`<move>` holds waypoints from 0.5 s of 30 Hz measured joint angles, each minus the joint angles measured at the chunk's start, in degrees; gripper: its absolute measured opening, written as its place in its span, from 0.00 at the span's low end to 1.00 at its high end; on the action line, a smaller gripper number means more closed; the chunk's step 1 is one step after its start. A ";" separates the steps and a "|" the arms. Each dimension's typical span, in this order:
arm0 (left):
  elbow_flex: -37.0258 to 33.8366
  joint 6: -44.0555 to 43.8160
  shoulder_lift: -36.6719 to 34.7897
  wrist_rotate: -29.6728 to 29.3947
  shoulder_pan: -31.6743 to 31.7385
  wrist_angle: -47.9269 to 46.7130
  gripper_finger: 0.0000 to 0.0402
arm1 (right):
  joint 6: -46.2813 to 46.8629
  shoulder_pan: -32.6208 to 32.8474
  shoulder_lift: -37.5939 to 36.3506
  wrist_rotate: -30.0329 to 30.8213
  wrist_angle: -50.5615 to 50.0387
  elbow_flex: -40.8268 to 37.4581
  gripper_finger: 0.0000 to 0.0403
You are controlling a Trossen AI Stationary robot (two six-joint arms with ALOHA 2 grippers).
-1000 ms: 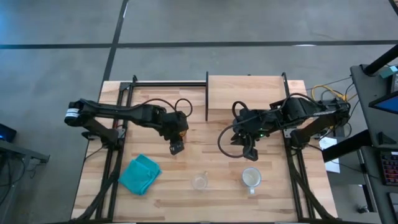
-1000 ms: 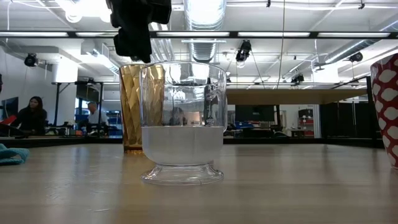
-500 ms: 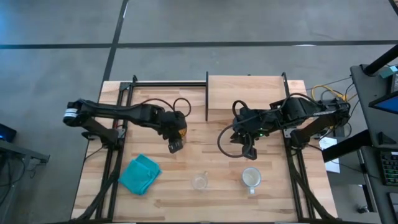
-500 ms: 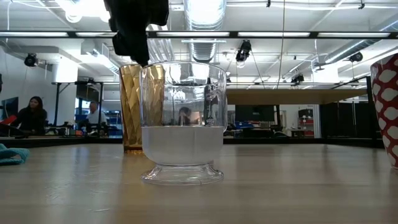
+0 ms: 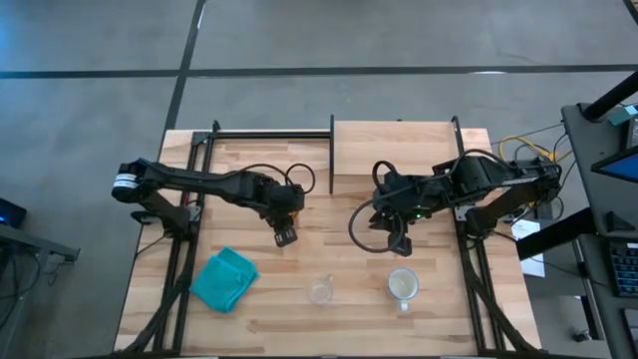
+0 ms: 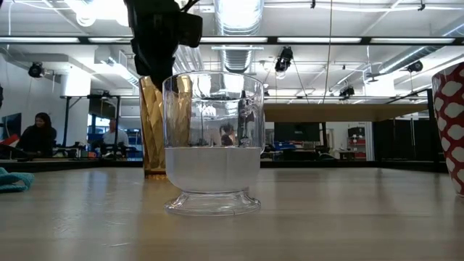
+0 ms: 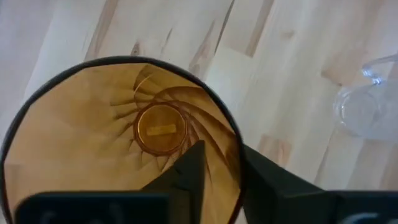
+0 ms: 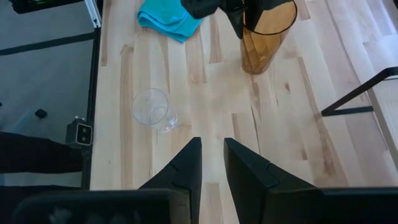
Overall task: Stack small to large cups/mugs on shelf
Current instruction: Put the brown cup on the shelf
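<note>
Three vessels show, none with readable writing. At centre-left of the high view, the left pincer [image 5: 284,235] grips the rim of the amber tumbler [image 7: 118,143], one finger inside, one outside. The clear glass cup [image 5: 320,291] and patterned mug [image 5: 403,285] stand low on the bench [image 5: 459,309]. The right pincer [image 5: 398,244], narrowly parted, holds nothing. The shelf [image 5: 393,150] sits top centre.

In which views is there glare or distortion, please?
Low view: ceiling lamps blow out to white, and the glass cup bends the room behind it. Left wrist view: the tumbler fills the left of the frame, its rim stretched wide. High view: even light, no glare on the table.
</note>
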 joint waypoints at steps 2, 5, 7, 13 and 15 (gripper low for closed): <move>0.15 0.36 -0.25 0.07 0.00 0.02 0.04 | -0.01 0.00 0.00 -0.01 -0.01 0.00 0.16; 0.82 0.51 -1.23 0.20 0.04 -0.31 0.02 | -0.01 0.00 0.00 -0.01 -0.02 0.00 0.15; 1.95 0.49 -1.81 0.35 0.04 -1.90 0.02 | -0.01 0.00 0.00 -0.01 -0.02 0.00 0.15; 11.49 4.35 -2.09 -0.11 0.02 -11.46 0.00 | -0.17 0.00 0.00 1.28 -0.07 -0.01 0.15; 15.71 6.02 -2.12 -1.12 0.03 -13.18 0.00 | -0.44 0.00 0.01 2.23 -0.09 -0.01 0.15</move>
